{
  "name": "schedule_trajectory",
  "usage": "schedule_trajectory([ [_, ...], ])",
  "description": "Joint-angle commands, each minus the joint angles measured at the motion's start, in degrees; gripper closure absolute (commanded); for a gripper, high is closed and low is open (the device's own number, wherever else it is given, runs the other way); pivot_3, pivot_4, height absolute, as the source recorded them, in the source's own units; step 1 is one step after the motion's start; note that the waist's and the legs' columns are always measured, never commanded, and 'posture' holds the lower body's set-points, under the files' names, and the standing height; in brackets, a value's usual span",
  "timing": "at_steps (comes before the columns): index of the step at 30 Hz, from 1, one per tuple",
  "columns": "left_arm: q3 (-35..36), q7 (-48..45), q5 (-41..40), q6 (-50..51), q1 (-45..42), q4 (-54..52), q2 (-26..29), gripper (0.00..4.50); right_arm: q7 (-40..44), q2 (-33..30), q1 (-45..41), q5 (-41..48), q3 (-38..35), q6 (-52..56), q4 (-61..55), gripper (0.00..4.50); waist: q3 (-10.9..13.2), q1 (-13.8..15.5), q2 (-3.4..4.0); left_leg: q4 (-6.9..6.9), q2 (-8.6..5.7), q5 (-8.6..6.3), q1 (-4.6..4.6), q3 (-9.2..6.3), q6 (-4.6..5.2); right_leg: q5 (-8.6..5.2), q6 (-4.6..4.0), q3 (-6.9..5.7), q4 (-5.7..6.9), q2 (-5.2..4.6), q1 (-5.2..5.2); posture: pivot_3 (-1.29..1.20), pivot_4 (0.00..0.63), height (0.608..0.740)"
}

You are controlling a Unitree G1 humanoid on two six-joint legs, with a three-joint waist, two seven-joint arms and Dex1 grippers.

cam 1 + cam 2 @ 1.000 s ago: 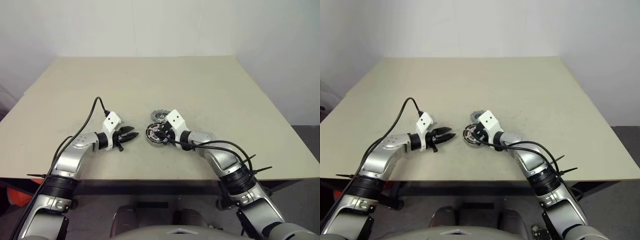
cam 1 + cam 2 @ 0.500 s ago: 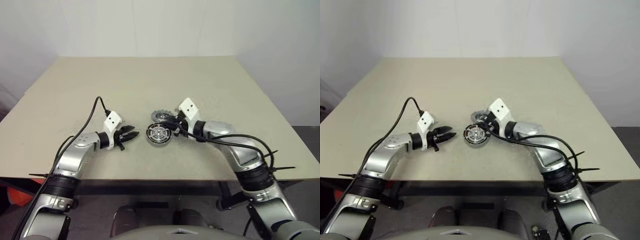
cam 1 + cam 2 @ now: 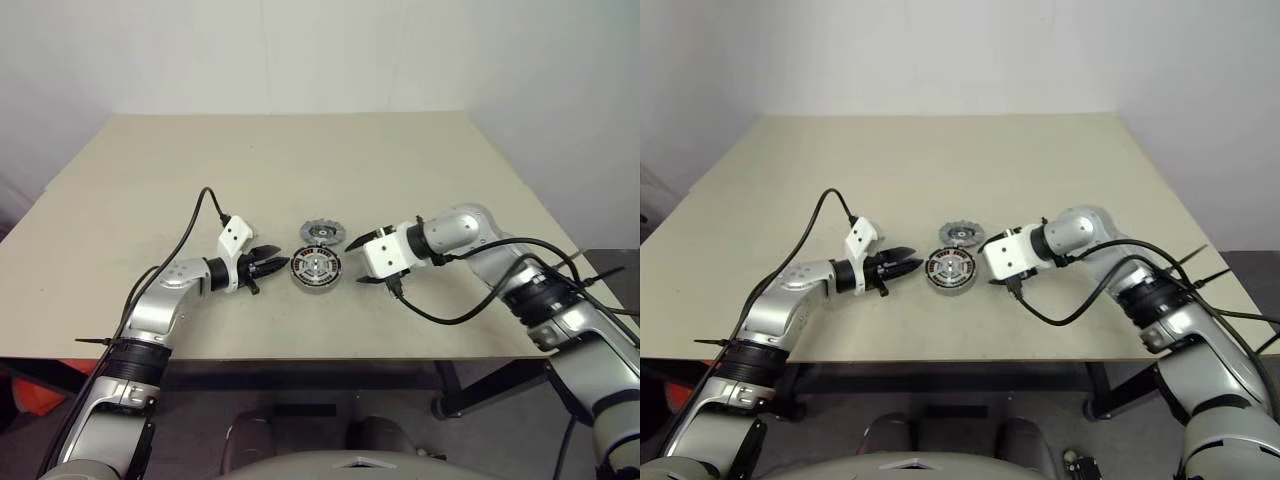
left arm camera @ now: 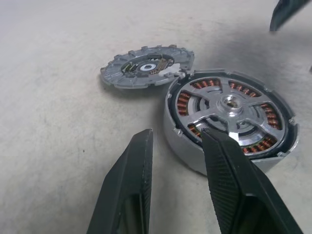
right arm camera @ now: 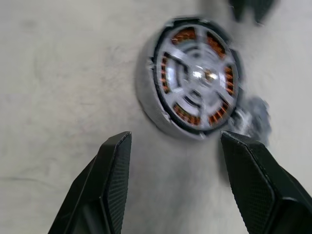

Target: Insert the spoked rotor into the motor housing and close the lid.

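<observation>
beige table (image 3: 300, 160) against plain white wall (image 3: 300, 50); dark floor (image 3: 600, 262) at right.

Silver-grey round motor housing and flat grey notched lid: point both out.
Silver-grey round motor housing (image 4: 229, 127): left wrist view, on the inner plate beside the hub.
Flat grey notched lid (image 4: 146, 68): left wrist view, near its centre hole.

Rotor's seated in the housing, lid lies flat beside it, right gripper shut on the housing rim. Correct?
Not quite. The right gripper is open and apart from the motor housing, holding nothing; the right wrist view shows its fingers spread with bare table between them. The rest stands: the spoked rotor sits in the housing, the lid flat beside it.
</observation>
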Motion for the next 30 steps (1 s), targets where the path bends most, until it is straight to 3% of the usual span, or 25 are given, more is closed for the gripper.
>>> schedule_trajectory([
  [1, 0.5, 0.4, -0.2, -0.7, -0.2, -1.7, -0.1, 2.84, -0.1, 2.0, -4.0, -2.6, 0.2, -6.1, 5.0, 1.53, 0.0, 0.0, 0.00, 0.21, 0.02, -0.10, -0.07, 0.00, 0.17, 0.00, 0.00, 0.00, 0.01, 0.00, -0.04, 0.00, 0.000, 0.740],
  [9, 1.0, 1.2, -0.2, -0.4, 1.6, -3.4, 0.2, 2.84, 0.7, 5.7, -6.2, -5.2, 0.3, -10.4, 14.6, 1.53, 0.0, 0.0, -0.05, 0.38, -0.02, -0.30, -0.10, 0.02, 0.50, 0.01, 0.00, 0.00, 0.02, -0.08, 0.00, 0.00, 0.000, 0.740],
  [30, 1.0, 1.9, -0.1, -0.8, 1.8, -3.4, 0.4, 2.84, 2.9, 7.9, -6.3, -8.5, 1.0, -14.7, 16.3, 1.53, 0.0, -0.2, -0.05, 0.37, 0.02, -0.30, -0.05, 0.02, 0.49, 0.01, 0.00, 0.01, 0.04, -0.04, 0.00, 0.00, 0.000, 0.740],
])
